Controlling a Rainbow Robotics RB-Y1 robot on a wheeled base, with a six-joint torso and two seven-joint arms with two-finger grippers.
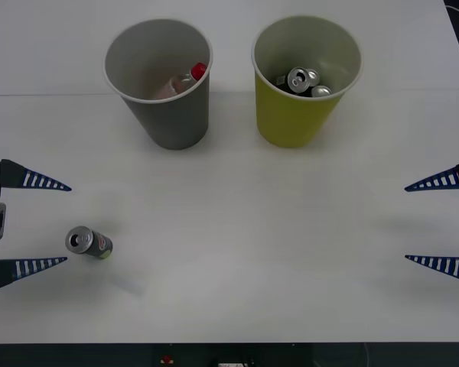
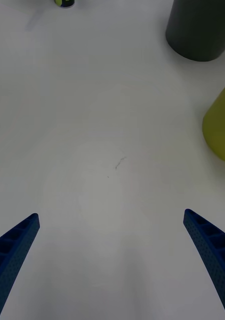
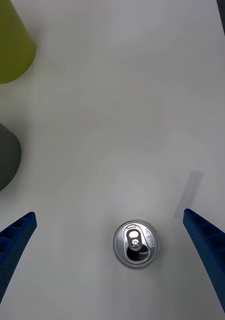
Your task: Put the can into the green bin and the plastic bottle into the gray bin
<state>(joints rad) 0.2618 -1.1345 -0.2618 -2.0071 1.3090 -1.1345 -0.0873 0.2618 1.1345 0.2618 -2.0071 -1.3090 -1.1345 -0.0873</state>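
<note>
Gray bin point(image 1: 164, 107): stands upright on the white table point(image 1: 252, 229), upper left of centre in the front view. It holds the plastic bottle point(image 1: 182, 82), which leans against the inner wall with its red cap uppermost, near the rim.

Green bin point(image 1: 298, 107): upright, just to the right of the gray bin, the two apart. Inside lie at least two silver-topped cans point(image 1: 304, 80), close together at the bottom.

The can point(image 1: 89, 242): stands upright on the table at lower left of the front view, well apart from both bins, pull-tab end facing up.

Left gripper point(image 1: 50, 223): at the left edge of the front view, blue fingers spread wide, holding nothing. The can stands just off its fingertips; in the left wrist view the can's top point(image 3: 135, 244) sits between the two fingers, touching neither.

Right gripper point(image 1: 421, 223): at the right edge, fingers spread wide over bare table, empty, well apart from the bins.
</note>
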